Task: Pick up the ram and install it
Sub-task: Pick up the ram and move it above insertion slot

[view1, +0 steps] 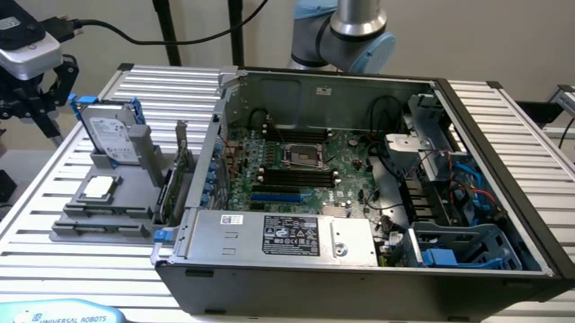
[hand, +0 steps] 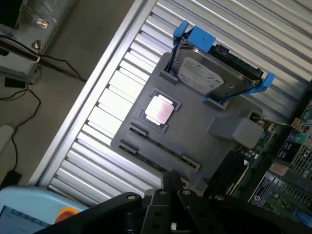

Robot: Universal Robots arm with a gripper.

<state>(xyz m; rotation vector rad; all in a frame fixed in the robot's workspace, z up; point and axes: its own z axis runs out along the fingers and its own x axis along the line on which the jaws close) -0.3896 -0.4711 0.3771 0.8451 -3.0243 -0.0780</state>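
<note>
ram (hand: 158,153), a long, thin green circuit-board stick, sits lengthwise in a slot of the grey moulded holder (hand: 204,127), just beside the square silver processor chip (hand: 160,109); not yet lifted. black gripper (hand: 171,179) hovers above the holder near the stick, fingers closed together, empty. step, as judged: approach. a grasp calls for parted jaws aligned across the narrow edge.

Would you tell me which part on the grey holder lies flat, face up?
The square silver processor chip; the hard drive stands on edge in its blue frame, and the green card stands upright.
</note>
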